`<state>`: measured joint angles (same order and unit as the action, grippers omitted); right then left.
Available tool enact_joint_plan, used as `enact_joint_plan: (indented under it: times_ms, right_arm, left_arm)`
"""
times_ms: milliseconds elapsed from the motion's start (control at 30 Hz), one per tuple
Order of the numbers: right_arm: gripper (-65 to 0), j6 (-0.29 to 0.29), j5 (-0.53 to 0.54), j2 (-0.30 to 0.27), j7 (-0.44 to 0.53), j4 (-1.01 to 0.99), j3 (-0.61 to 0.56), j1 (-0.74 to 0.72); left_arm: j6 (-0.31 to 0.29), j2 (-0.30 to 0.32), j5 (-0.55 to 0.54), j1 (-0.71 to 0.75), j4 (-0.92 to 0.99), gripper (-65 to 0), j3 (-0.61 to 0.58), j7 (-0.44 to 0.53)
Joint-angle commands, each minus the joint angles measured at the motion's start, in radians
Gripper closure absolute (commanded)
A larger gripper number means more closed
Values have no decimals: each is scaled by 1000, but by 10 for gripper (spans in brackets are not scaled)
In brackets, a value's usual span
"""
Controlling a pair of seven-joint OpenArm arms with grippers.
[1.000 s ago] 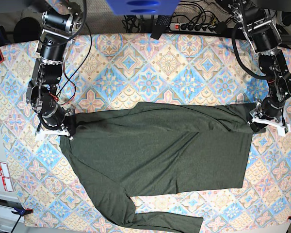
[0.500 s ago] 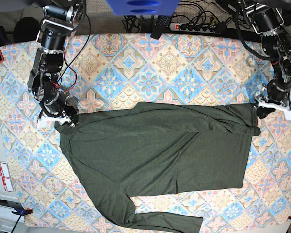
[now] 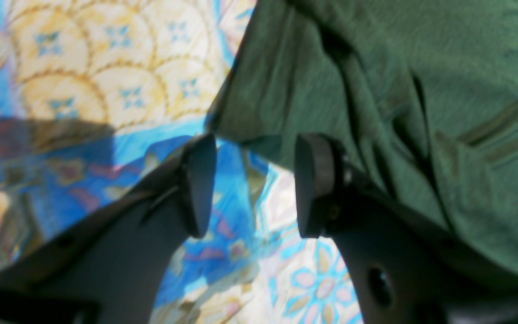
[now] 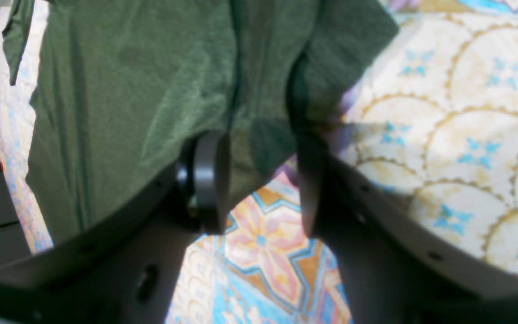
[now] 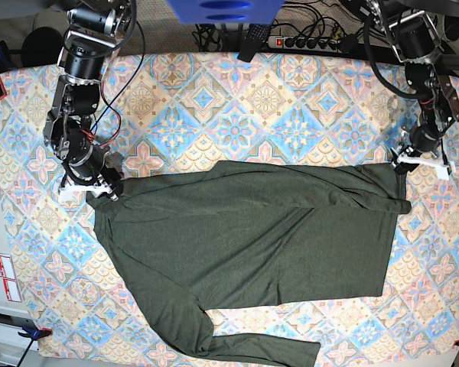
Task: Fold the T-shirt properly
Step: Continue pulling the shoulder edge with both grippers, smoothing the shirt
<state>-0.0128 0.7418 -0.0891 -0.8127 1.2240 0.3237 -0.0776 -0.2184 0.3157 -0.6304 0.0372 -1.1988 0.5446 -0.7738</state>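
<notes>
1. Fabric of the dark olive-green long-sleeved knit T-shirt [image 5: 245, 252] lies flat on the patterned blue-and-cream tablecloth [image 5: 237, 107], one sleeve trailing nearest the camera.
2. Right gripper [image 4: 259, 180] hangs over the shirt's corner, jaws spread, nothing pinched.
3. Left gripper [image 3: 252, 184] hovers just beside the opposite corner, jaws apart, empty.

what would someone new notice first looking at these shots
The big olive-green T-shirt sprawls across the middle of a loud blue-and-orange patterned tablecloth, one long sleeve trailing along the near edge. A black arm stands at each of its far corners, the left claw and right claw both open above the cloth.
</notes>
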Motion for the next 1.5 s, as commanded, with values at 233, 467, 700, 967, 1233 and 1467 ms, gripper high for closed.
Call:
enact_joint_plan:
  times_ms: [233,467,700,967,1233,1467]
  right_arm:
    - [-232,10,14,-13,9,18,2,-17]
    - [-232,10,14,-13,9,18,2,-17]
    - [-232,10,14,-13,5,18,2,-17]
    - [-232,6,14,-14,3,17,38,5]
    - [-249,6,14,-14,3,6,94,-3]
    - [-311,6,14,-14,3,0,94,-4]
  left_arm:
    - [-6,15,-10,-53,95,-287,2,15]
    - [-6,12,-12,-79,164,-285,2,40]
    - [-6,-23,-10,-107,202,-280,-37,50]
    - [-8,-23,-16,-133,199,0,-71,47]
    - [-8,-19,-16,-127,198,0,-71,50]
    - [-8,-19,-16,-125,198,0,-71,50]
